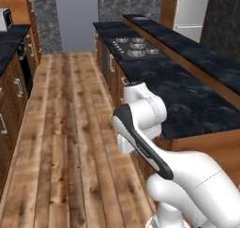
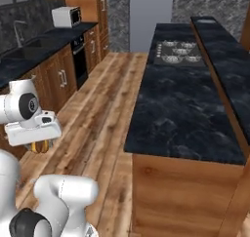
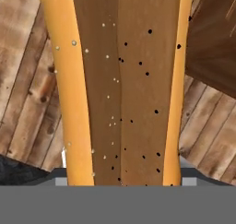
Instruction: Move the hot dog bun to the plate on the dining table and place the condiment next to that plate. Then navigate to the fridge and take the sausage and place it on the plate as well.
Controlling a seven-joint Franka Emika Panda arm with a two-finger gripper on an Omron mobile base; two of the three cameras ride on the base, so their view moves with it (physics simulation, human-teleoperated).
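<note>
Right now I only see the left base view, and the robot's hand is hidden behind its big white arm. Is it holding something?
Observer: Yes. The hand view shows a hot dog bun in the gripper, with orange crust and a speckled brown middle.
Operator: What's underneath the bun?
Observer: Wooden floor, not a counter.
Operator: What's over on the robot's left side?
Observer: In the right base view, a curved faucet stands on the dark counter there.
</note>
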